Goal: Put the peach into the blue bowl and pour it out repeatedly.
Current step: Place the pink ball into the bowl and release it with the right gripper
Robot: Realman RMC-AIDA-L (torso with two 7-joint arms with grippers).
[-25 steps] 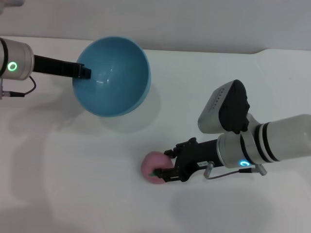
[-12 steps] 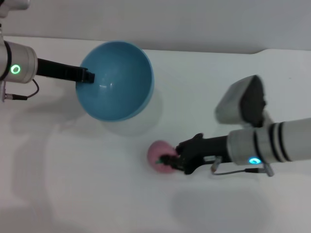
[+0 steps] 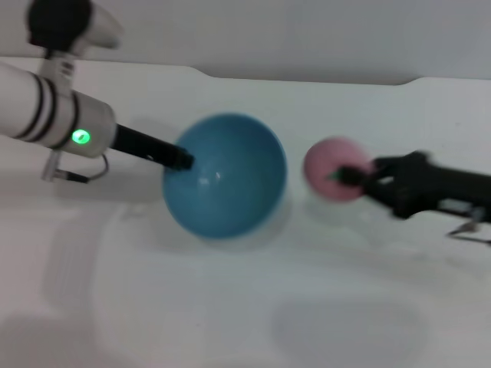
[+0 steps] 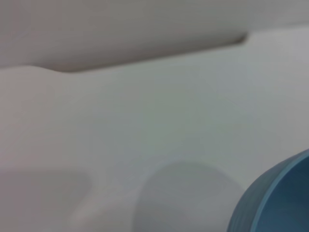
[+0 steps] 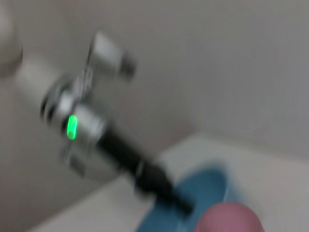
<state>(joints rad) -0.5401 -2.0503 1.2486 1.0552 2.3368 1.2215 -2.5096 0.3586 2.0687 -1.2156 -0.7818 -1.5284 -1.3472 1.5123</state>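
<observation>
Pink peach [image 3: 331, 169] one, blue bowl [image 3: 230, 180] one, two pincers

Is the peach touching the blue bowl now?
Apart. The head view shows bare white table between the peach, held by the right gripper, and the blue bowl.

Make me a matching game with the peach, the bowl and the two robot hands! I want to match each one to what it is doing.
Things:
1. peach
2. blue bowl
3. left gripper
4. right gripper

States:
A. holds the bowl's rim
B. pink, beside the bowl, not in it
C. holds the pink fruit
D. tilted, nothing inside

Pairs: 1-B, 2-D, 3-A, 4-C
</observation>
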